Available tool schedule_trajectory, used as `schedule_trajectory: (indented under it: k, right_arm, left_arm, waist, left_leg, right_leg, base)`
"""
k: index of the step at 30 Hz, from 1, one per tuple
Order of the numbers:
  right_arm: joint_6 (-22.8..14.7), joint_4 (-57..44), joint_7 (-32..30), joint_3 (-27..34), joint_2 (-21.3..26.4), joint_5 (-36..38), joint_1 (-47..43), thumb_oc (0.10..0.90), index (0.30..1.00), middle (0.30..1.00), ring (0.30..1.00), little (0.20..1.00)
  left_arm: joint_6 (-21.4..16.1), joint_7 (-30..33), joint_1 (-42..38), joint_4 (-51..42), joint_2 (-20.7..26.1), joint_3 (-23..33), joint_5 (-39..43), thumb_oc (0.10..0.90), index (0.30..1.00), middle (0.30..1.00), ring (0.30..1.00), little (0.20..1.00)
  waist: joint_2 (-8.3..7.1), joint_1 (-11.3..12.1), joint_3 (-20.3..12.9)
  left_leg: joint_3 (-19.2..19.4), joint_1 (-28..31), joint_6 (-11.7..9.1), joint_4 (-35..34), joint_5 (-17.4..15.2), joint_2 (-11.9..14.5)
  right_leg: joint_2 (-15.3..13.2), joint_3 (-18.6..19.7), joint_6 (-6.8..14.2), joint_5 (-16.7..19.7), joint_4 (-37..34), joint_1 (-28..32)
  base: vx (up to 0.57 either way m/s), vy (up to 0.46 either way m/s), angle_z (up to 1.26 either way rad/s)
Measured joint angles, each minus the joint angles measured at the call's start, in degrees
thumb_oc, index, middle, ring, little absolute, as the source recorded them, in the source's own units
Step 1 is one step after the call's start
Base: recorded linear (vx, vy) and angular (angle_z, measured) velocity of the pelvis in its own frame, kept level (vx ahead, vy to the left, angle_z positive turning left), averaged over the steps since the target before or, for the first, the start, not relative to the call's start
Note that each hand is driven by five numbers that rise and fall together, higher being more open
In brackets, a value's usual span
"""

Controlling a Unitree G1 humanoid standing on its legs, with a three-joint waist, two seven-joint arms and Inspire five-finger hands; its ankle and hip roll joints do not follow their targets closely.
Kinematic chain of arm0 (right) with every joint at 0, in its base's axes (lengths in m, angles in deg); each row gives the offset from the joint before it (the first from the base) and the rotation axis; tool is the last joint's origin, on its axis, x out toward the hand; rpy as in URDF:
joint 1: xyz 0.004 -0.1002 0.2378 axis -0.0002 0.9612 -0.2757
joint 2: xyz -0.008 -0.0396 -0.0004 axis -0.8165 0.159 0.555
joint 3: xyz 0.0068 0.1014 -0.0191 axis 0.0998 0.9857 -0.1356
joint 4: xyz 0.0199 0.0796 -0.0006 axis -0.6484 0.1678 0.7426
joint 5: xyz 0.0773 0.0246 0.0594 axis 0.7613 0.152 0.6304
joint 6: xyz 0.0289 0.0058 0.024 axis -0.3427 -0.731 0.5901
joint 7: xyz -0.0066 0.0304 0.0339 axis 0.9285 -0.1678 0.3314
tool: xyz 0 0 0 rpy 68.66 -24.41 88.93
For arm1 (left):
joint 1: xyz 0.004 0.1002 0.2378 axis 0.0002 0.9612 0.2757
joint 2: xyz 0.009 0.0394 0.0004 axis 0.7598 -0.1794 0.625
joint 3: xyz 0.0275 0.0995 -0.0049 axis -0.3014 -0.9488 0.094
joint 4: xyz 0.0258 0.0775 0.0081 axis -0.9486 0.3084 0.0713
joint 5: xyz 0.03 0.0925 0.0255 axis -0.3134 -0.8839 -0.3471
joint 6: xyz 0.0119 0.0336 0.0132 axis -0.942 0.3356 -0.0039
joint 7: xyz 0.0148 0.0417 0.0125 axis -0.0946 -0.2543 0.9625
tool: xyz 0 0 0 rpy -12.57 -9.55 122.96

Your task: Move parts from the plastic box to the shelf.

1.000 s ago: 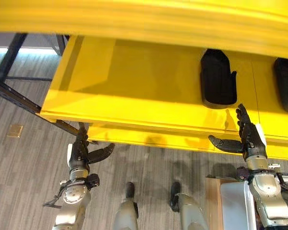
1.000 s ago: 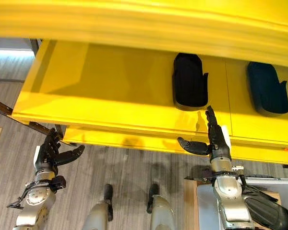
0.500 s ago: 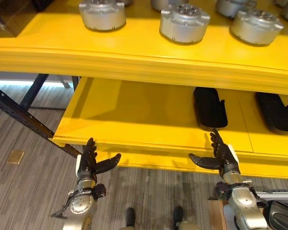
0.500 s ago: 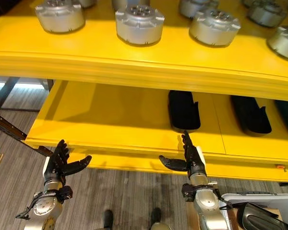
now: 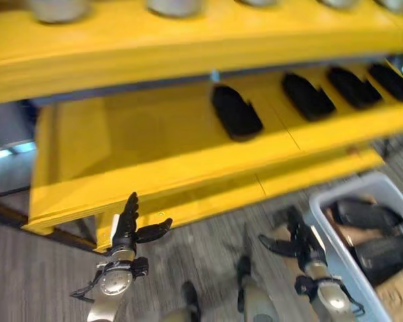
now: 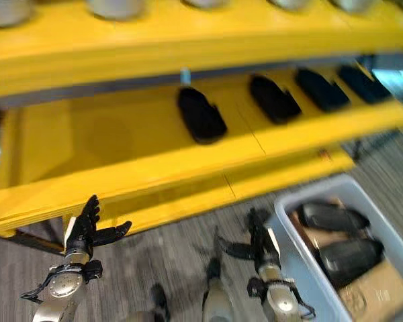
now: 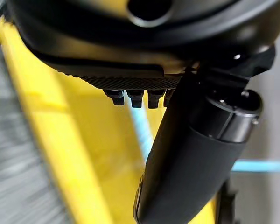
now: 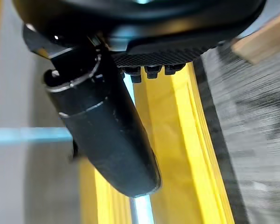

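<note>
The yellow shelf (image 5: 154, 144) carries several black parts in a row, the nearest one (image 5: 235, 113) at its middle. A grey plastic box (image 6: 285, 201) stands on the floor at the lower right, holding black parts (image 6: 330, 216) (image 6: 349, 258). My left hand (image 5: 131, 228) hangs open and empty below the shelf's left front edge; its straight fingers (image 7: 135, 97) and thumb (image 7: 186, 154) show against yellow. My right hand (image 5: 299, 241) is open and empty just left of the box, with its thumb (image 8: 107, 135) stretched out.
Silver round parts (image 5: 54, 8) stand on the upper yellow shelf. The left half of the lower shelf (image 6: 87, 141) is bare. Brown cardboard (image 6: 369, 295) lies in the box's near end. Grey striped floor (image 5: 27, 282) runs under the shelf.
The camera has swung right and pulled back, bringing the plastic box into sight. Both hands stay open and empty; the right one now sits beside the box.
</note>
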Motion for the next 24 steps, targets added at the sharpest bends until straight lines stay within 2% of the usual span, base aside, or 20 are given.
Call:
schedule_trajectory:
  k: [1,2,3,4,5,6,7,8,9,11,13,15,17,21,23,24]
  right_arm:
    - [0.0,-0.3,0.3,0.1,0.7,0.0,0.1,0.900,1.000,1.000,1.000,1.000]
    - [0.0,-0.3,0.3,0.0,1.1,0.0,0.1,0.900,1.000,1.000,1.000,1.000]
    - [0.0,-0.4,0.3,-0.1,1.1,0.0,-0.4,0.900,1.000,1.000,1.000,1.000]
    - [-0.2,-1.5,0.0,-0.9,0.8,0.0,-2.0,0.900,1.000,1.000,1.000,1.000]
    - [-0.7,-1.9,0.0,-1.2,0.5,0.0,-2.9,0.900,1.000,1.000,1.000,1.000]
    - [-0.8,-1.4,-0.1,-1.0,1.1,-0.1,-2.5,0.900,1.000,1.000,1.000,1.000]
    - [-0.9,-1.3,0.0,-1.2,1.3,-0.1,-1.9,0.900,1.000,1.000,1.000,1.000]
    - [-0.8,-1.1,0.3,-1.5,1.7,0.0,-1.6,0.900,1.000,1.000,1.000,1.000]
    - [-0.8,-1.1,0.4,-1.5,1.6,0.0,-1.0,0.900,1.000,1.000,1.000,1.000]
    - [-1.1,-1.3,0.6,-0.7,2.2,0.0,1.1,0.900,1.000,1.000,1.000,1.000]
    - [-1.1,-1.3,0.5,0.5,2.5,0.0,3.2,0.900,1.000,1.000,1.000,1.000]
    - [-1.1,-1.3,0.7,1.6,3.5,0.0,5.0,0.900,1.000,1.000,1.000,1.000]
    - [-1.1,-1.3,1.0,2.4,3.4,0.0,5.2,0.900,1.000,1.000,1.000,1.000]
    - [-1.2,-1.3,1.4,2.5,3.4,0.0,5.3,0.900,1.000,1.000,1.000,1.000]
    - [-1.2,-1.3,1.5,2.6,3.5,0.0,4.9,0.900,1.000,1.000,1.000,1.000]
    - [-1.2,-1.2,1.5,2.8,3.5,-0.1,4.9,0.900,1.000,1.000,1.000,1.000]
  left_arm:
    - [-0.1,0.0,0.7,-0.9,0.0,0.1,0.0,0.900,1.000,1.000,1.000,1.000]
    - [-0.1,0.2,1.3,-1.9,0.1,1.0,0.2,0.900,1.000,1.000,1.000,1.000]
    - [-0.1,0.3,2.3,-3.2,0.1,2.5,0.4,0.900,1.000,1.000,1.000,1.000]
    - [-0.4,0.4,4.1,-4.7,0.6,5.6,0.7,0.900,1.000,1.000,1.000,1.000]
    - [-0.3,0.4,4.1,-4.6,2.0,6.3,0.7,0.900,1.000,1.000,1.000,1.000]
    - [-0.2,0.3,3.5,-3.2,1.1,6.5,0.7,0.900,1.000,1.000,1.000,1.000]
    - [-0.8,0.3,4.4,-3.6,0.6,6.6,0.8,0.900,1.000,1.000,1.000,1.000]
    - [-1.1,0.3,6.0,-3.6,-0.2,6.9,0.8,0.900,1.000,1.000,1.000,1.000]
    - [-1.1,0.4,8.5,-3.5,-0.8,6.8,1.4,0.900,1.000,1.000,1.000,1.000]
    - [-0.5,0.1,11.1,-3.2,-0.9,5.4,2.5,0.900,1.000,1.000,1.000,1.000]
    - [-0.3,-0.4,13.0,-3.2,-2.2,4.9,2.8,0.900,1.000,1.000,1.000,1.000]
    - [-0.3,-1.6,12.6,-3.5,-2.8,4.3,2.8,0.900,1.000,1.000,1.000,1.000]
    - [-0.3,-2.3,11.5,-3.5,-2.7,4.1,2.8,0.900,1.000,1.000,1.000,1.000]
    - [-0.3,-2.4,8.3,-3.6,-2.4,1.5,2.7,0.900,1.000,1.000,1.000,1.000]
    - [-0.3,-2.5,8.1,-3.6,-2.4,1.0,2.7,0.900,1.000,1.000,1.000,1.000]
    - [-0.3,-2.5,7.9,-3.5,-2.3,0.9,2.8,0.900,1.000,1.000,1.000,1.000]
  waist:
    - [0.81,0.8,0.5]
    - [0.61,1.9,0.5]
    - [-0.32,3.8,0.3]
    - [-2.53,5.5,-0.7]
    - [-3.74,5.3,-1.0]
    - [-2.51,5.0,-1.8]
    - [-2.00,5.2,-2.4]
    - [-1.66,5.2,-2.9]
    - [-1.54,5.3,-4.2]
    - [-0.62,4.1,-5.9]
    - [0.82,3.4,-7.3]
    - [1.49,1.7,-8.3]
    - [1.36,0.7,-8.4]
    - [1.50,0.0,-8.5]
    - [1.50,0.0,-8.4]
    - [1.18,-0.5,-8.3]
  left_leg:
    - [0.6,0.0,-0.3,0.1,-0.2,1.3]
    - [2.6,0.5,0.1,-0.1,0.6,2.4]
    - [5.6,1.3,-1.8,-0.7,1.0,2.7]
    - [7.9,1.4,-3.8,-0.8,1.7,2.3]
    - [7.3,0.9,-5.2,-0.6,2.8,1.5]
    - [5.8,0.9,-8.8,-2.4,4.2,2.2]
    - [5.1,0.9,-10.3,-2.4,4.2,3.4]
    - [4.5,0.9,-11.0,-2.1,4.7,4.5]
    - [4.9,0.9,-11.5,-2.6,4.7,5.4]
    - [4.6,1.7,-12.4,-4.4,5.4,6.0]
    - [4.6,2.2,-10.7,-4.6,7.6,7.1]
    - [4.7,2.3,-9.7,-5.2,8.7,7.3]
    - [5.7,3.9,-9.8,-5.1,8.8,7.6]
    - [5.5,4.5,-10.3,-5.1,9.3,8.6]
    - [5.4,4.3,-10.9,-4.8,10.2,9.5]
    - [4.0,3.2,-11.8,-2.8,10.9,10.7]
  right_leg:
    - [0.4,-0.6,0.6,-4.5,4.0,2.7]
    - [-0.5,-1.4,0.8,-7.6,7.5,4.9]
    - [-1.9,-2.3,1.4,-9.9,9.9,7.3]
    - [-3.7,-2.1,2.5,-11.9,-1.3,14.2]
    - [-2.8,-1.8,3.7,-11.8,-10.2,18.8]
    - [-0.2,-1.6,3.0,-11.9,-16.5,21.2]
    - [2.0,-0.7,2.0,-11.0,-17.9,21.5]
    - [2.8,0.7,1.1,-10.9,-17.5,21.0]
    - [3.6,1.2,0.1,-10.7,-18.0,20.3]
    - [5.0,2.2,-0.4,-10.4,-19.0,20.2]
    - [6.5,4.0,-0.6,-9.7,-20.2,20.2]
    - [7.0,4.2,-1.2,-9.3,-21.4,20.4]
    - [7.6,5.5,-1.5,-8.7,-23.0,22.1]
    - [8.9,5.5,-1.5,-9.3,-23.2,22.9]
    - [9.7,5.8,-2.3,-10.0,-22.5,22.4]
    - [10.0,5.8,-3.7,-12.3,-18.9,20.7]
  base:
    - [-0.16,-0.068,-0.93]
    - [-0.10,-0.154,-1.00]
    - [-0.06,-0.267,-1.37]
    - [-0.02,-0.207,-1.16]
    - [-0.04,-0.291,-0.42]
    - [-0.02,-0.185,0.13]
    - [-0.02,-0.228,0.04]
    - [0.01,-0.186,-0.43]
    - [0.00,-0.189,-0.49]
    - [0.01,-0.137,-0.47]
    - [0.03,-0.140,-0.48]
    - [0.05,-0.159,-0.25]
    - [0.03,-0.127,-0.33]
    - [0.00,-0.161,-0.02]
    - [-0.03,-0.284,-0.04]
    - [-0.01,-0.271,0.02]
